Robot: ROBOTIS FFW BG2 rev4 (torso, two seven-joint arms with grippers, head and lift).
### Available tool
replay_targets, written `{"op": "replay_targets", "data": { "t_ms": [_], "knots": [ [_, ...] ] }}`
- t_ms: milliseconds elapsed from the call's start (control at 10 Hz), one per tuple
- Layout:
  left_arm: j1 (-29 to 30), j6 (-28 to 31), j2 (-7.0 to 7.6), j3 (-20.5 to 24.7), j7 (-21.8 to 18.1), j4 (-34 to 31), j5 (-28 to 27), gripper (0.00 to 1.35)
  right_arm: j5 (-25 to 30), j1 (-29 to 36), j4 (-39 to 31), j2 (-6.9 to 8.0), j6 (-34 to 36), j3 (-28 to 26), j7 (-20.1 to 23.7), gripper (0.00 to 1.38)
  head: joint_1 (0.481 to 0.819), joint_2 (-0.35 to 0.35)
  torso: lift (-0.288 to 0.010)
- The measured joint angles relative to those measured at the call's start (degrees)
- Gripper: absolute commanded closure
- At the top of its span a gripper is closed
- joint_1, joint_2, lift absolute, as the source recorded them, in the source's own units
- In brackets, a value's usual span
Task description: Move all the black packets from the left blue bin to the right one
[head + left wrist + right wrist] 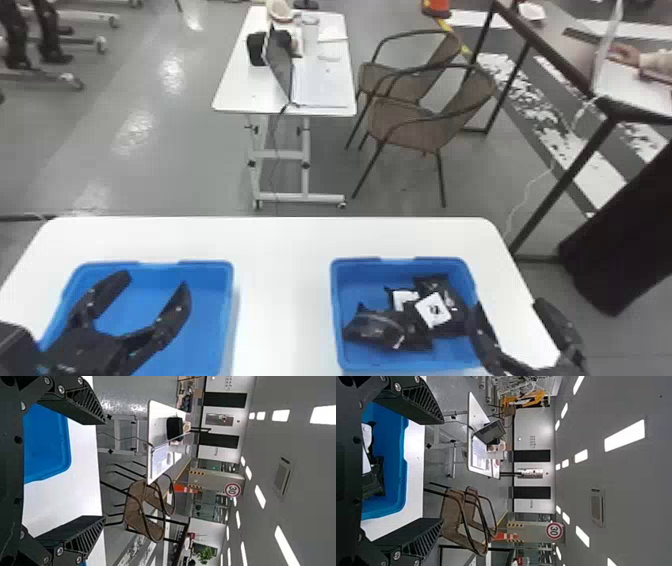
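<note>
So the black packets (377,330) are all piled in the right blue bin (350,364). Left tool (156,306) is spread wide over the left bin (227,320), right tool (520,325) gaping too, at the right bin's outer side.

Two blue bins (228,310), two grippers (156,280) with two jaws apiece and several overlapping black packets (372,330), their exact number unclear, share the frame with one white worktop (282,300). Beyond are one wheeled table (237,90) bearing one open laptop (320,90), two brown armchairs (405,125) beside it, and one round sign (232,490).
</note>
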Motion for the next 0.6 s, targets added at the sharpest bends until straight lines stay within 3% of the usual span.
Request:
{"op": "replay_targets", "data": {
  "t_ms": [300, 600],
  "knots": [
    [-0.9, 0.6, 0.74, -0.6, -0.5, 0.1, 0.0, 0.18, -0.4, 0.0, -0.1, 0.0, 0.0, 0.4, 0.0, 0.14, 0.695, -0.117, 0.0],
    [-0.8, 0.6, 0.02, 0.1, -1.1, 0.0, -0.1, 0.18, -0.6, 0.1, -0.2, 0.0, 0.0, 0.4, -0.3, 0.14, 0.695, -0.116, 0.0]
  ]
}}
